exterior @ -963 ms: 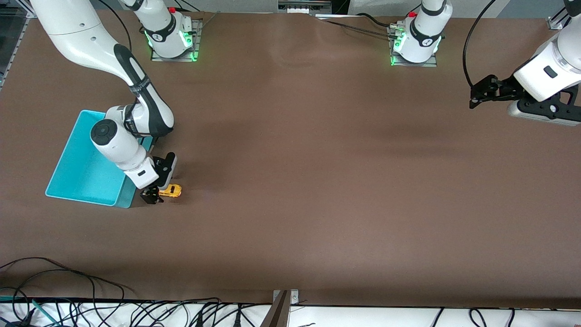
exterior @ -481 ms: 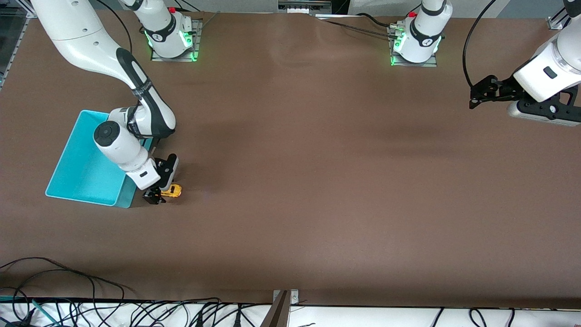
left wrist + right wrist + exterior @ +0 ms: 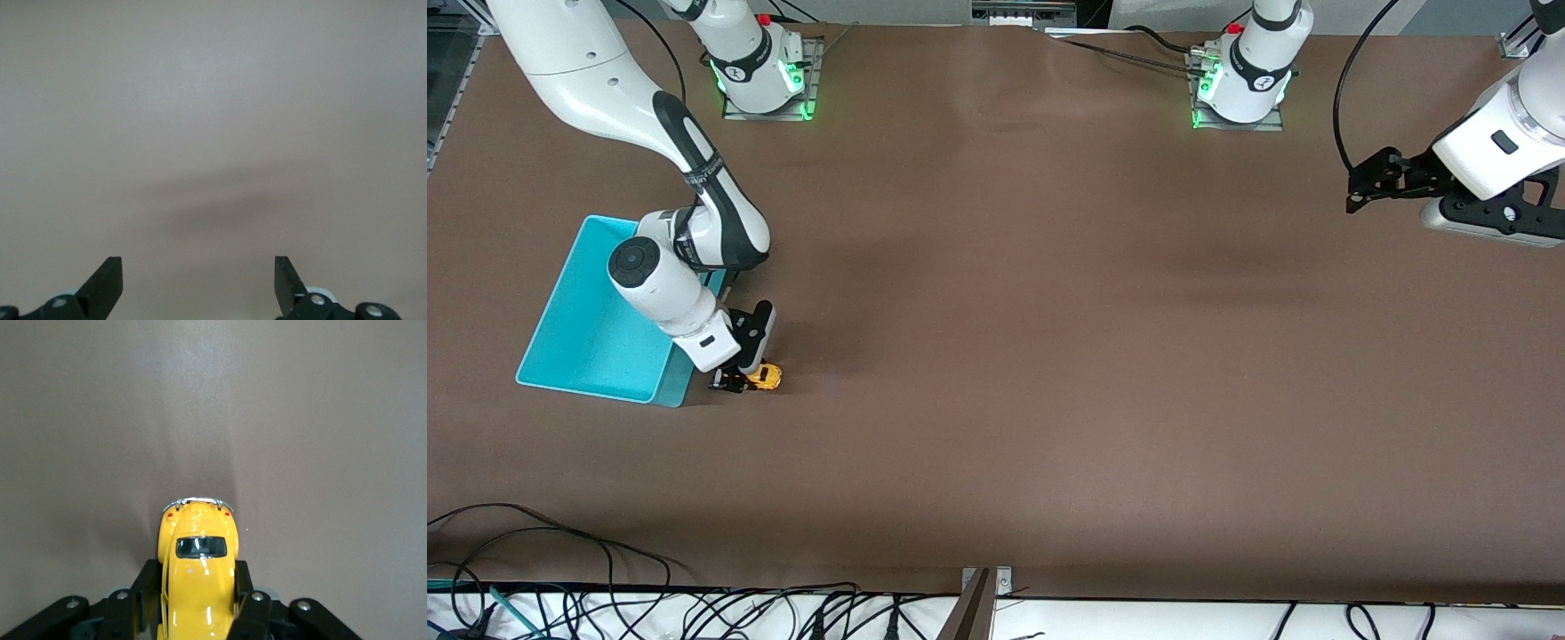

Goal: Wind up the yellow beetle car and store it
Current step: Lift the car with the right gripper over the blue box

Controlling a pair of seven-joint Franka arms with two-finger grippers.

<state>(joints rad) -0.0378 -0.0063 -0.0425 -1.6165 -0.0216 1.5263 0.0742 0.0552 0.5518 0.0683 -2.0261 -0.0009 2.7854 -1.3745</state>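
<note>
- The yellow beetle car [image 3: 764,377] is seen on the brown table [image 3: 1049,356], just beside the near corner of the turquoise bin [image 3: 596,320], toward the right arm's end of the table.
- The right gripper [image 3: 734,380] is set down over the car, and its two fingers [image 3: 150,590] are closed against the car's [image 3: 198,577] flanks, so the toy is held across its width.
- The car's long axis is found in line with the gripper's reach, its chromed bumper end pointing away from the wrist and away from the bin.
- The left gripper [image 3: 1371,182] is held wide apart and empty over the table's other end, where that arm waits; the right arm is judged by far the nearer.
- The surface is flat, matte and bare around the car, and free room for a pull-back stroke along the axis is judged ample.
</note>
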